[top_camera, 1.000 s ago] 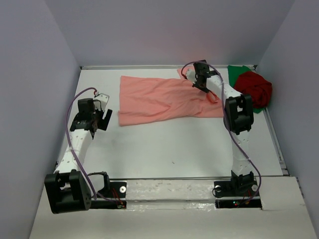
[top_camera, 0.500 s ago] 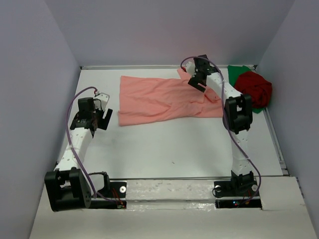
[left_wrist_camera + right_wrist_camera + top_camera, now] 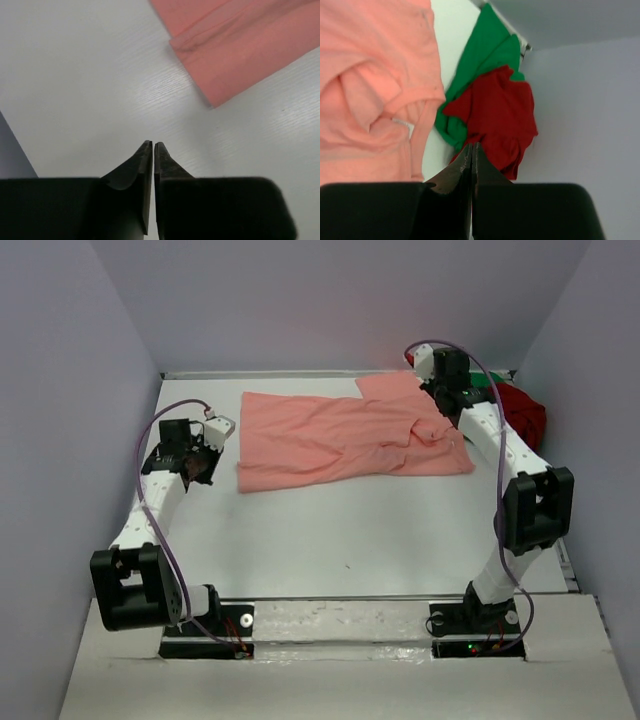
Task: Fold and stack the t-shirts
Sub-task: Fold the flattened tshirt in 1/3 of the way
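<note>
The salmon-pink t-shirt lies spread across the far half of the table, creased near its collar. Its near left corner shows ahead of my left gripper, which is shut on nothing above bare table, left of the shirt. The dark red t-shirt sits bunched on the green t-shirt at the far right corner; my right arm partly hides both in the top view. There my right gripper hangs over the pink shirt's far right edge. Its jaws are shut and hold nothing.
Grey walls close in the white table on the left, back and right. The red and green heap lies against the right wall. A raised white ledge runs along the near edge between the two arm bases.
My right arm swung from the collar area to the far right corner, jaws opening and shutting again. The pink shirt's right side now lies spread wider. My left gripper turned and closed.
</note>
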`<state>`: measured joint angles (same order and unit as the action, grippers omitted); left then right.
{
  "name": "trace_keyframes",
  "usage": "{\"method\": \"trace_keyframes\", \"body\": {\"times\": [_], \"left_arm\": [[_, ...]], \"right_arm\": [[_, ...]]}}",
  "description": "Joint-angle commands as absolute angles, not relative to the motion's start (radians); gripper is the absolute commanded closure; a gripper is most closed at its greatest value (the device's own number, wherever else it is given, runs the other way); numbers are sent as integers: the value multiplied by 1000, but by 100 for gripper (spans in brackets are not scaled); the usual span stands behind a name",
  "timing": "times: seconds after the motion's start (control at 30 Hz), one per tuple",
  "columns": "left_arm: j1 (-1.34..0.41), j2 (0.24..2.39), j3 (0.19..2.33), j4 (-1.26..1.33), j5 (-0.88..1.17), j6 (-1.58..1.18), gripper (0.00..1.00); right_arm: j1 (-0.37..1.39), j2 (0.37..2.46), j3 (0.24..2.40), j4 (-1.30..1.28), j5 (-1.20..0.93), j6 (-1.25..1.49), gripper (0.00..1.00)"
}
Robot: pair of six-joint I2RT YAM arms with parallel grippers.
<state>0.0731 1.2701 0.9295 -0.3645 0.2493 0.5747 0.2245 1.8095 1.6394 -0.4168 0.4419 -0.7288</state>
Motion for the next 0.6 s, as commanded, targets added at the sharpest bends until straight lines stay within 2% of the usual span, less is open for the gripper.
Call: {"method": "trace_keyframes", "body": {"times": [0.0, 0.03, 0.2, 0.37, 0.57], "left_arm": [[49, 1357, 992, -400, 377, 635, 94], [41, 1371, 1002, -397, 390, 643, 100], [15, 1495, 1086, -403, 466, 669, 100], [-24, 1580, 1126, -379, 474, 663, 100], [-61, 1641, 1127, -356, 489, 666, 100]], "right_arm": [[177, 1721, 1476, -399, 449, -638, 100], [167, 1704, 1416, -400, 442, -626, 100], [158, 1643, 1293, -469, 404, -537, 100], [158, 1628, 1246, -523, 329, -439, 100], [158, 1651, 1221, -522, 313, -443, 100]]}}
